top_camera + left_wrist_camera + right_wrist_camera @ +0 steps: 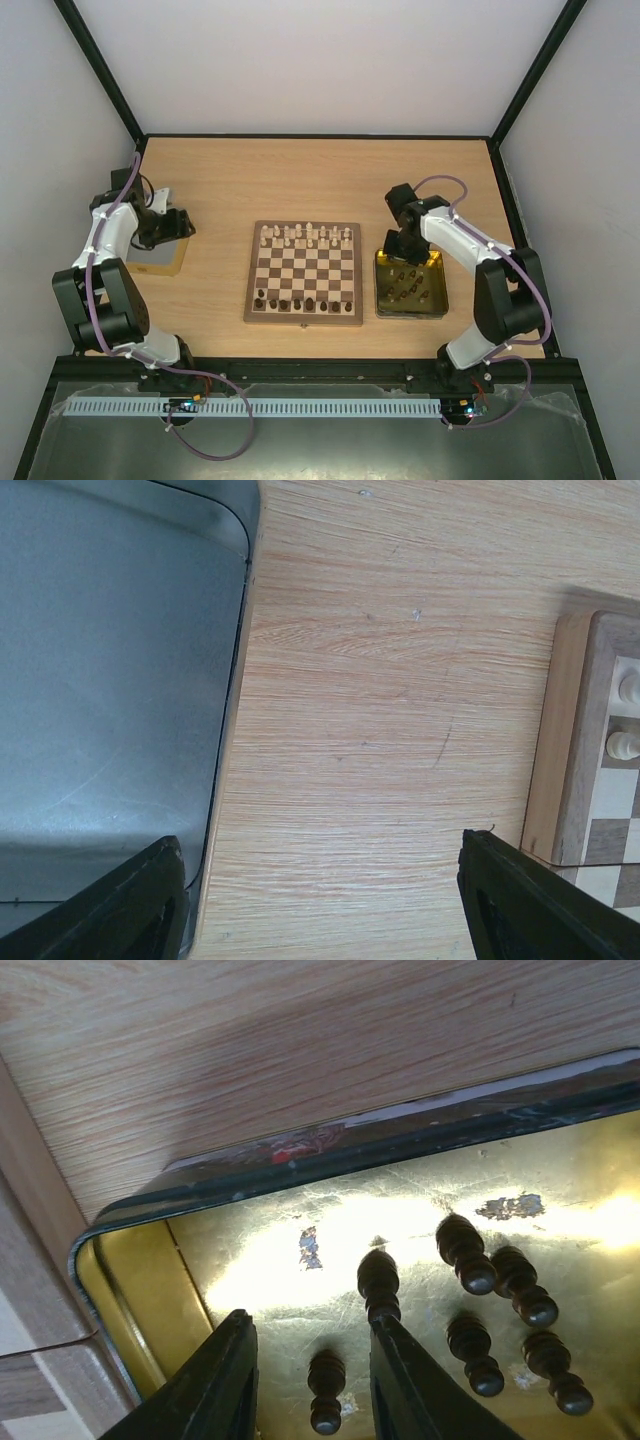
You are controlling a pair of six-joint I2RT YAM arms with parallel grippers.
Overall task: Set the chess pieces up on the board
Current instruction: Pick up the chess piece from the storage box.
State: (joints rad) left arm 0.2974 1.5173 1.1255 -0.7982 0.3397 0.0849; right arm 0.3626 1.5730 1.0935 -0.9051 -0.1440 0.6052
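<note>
The board [303, 270], chequered dark-brown and cream, is lying mid-worktop [210, 180], with cream chess pieces [305, 236] lining its far rows and dark ones [300, 303] its near row. Just right of the board, the right jaws are hovering narrowly parted, a dark piece [325, 1400] lying between them in the gold tray [130, 1270]. Left of the board, the left jaws are gaping wide.

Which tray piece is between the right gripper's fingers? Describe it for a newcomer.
Right of the chequered wooden chessboard lies a gold rectangular metal tray holding dark brown chessmen. The one meant is the short dark brown piece inside the open right gripper's gap; every other one sits past or outside its black fingers.
</note>
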